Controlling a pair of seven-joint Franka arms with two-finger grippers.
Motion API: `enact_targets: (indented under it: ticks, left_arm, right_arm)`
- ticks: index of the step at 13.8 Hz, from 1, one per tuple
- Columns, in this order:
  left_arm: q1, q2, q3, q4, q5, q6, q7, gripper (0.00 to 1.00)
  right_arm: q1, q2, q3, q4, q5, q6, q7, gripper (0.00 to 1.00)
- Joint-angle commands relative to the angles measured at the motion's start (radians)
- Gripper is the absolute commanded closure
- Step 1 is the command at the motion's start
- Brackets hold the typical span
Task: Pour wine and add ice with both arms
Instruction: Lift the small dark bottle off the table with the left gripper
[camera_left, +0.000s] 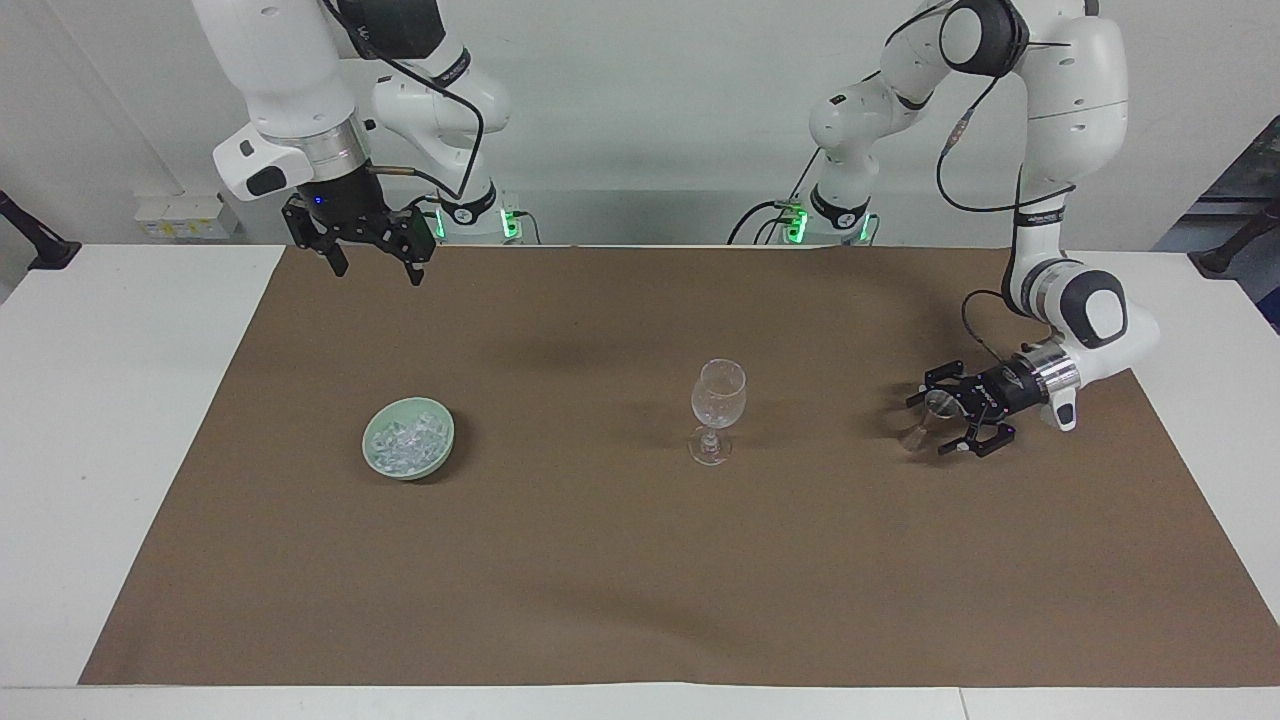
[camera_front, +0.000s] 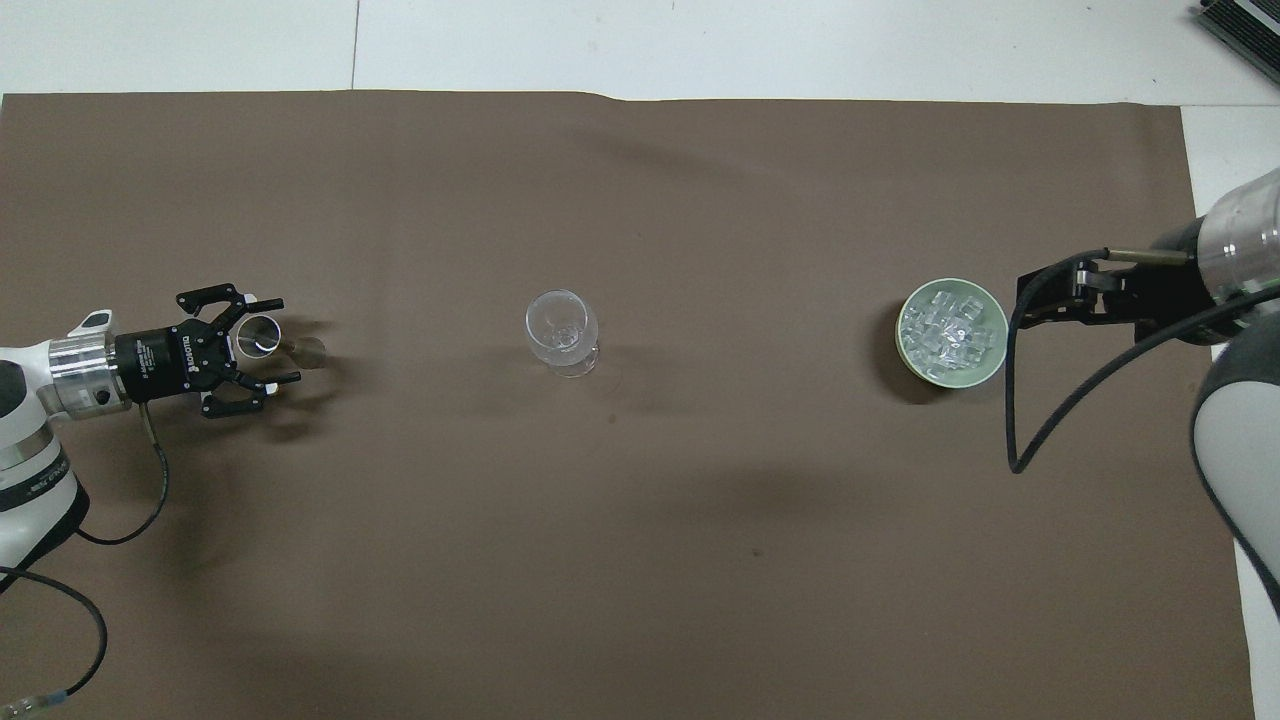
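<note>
A clear stemmed wine glass (camera_left: 718, 398) (camera_front: 560, 328) stands upright mid-mat. The ice (camera_left: 405, 438) (camera_front: 948, 330) lies heaped in a pale green bowl (camera_left: 405, 472) (camera_front: 950, 382) toward the right arm's end. Toward the left arm's end stands a small metal jigger. My left gripper (camera_left: 928, 425) (camera_front: 285, 340) lies level and low, open, its fingers on either side of that jigger. My right gripper (camera_left: 375, 268) (camera_front: 1030, 300) hangs open and empty, high over the mat toward the right arm's end. I cannot tell whether wine is in the jigger.
A brown mat (camera_left: 640, 560) (camera_front: 640, 560) covers most of the white table (camera_left: 120, 400). The right arm's black cable (camera_front: 1010, 420) loops down beside the bowl in the overhead view.
</note>
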Motion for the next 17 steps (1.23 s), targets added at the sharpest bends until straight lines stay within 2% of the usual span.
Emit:
enact_targets:
  ticks: [1,7,14,17]
  left_arm:
    - [-0.01,-0.034,0.01,-0.036,-0.022,0.018,0.008,0.1]
    - [-0.01,-0.034,0.01,-0.035,-0.022,0.015,0.004,0.26]
    - [-0.008,-0.032,0.011,-0.025,-0.016,0.021,-0.001,0.33]
    - [-0.008,-0.032,0.011,-0.025,-0.016,0.021,-0.001,0.39]
  right_arm:
    - [-0.025,-0.014,0.012,-0.019,0.023,0.019,-0.025,0.0]
    - [-0.025,-0.014,0.013,-0.019,0.023,0.019,-0.025,0.0]
    - [-0.025,-0.014,0.013,-0.019,0.023,0.02,-0.025,0.0]
    - [-0.025,-0.014,0.013,-0.019,0.023,0.019,-0.025,0.0]
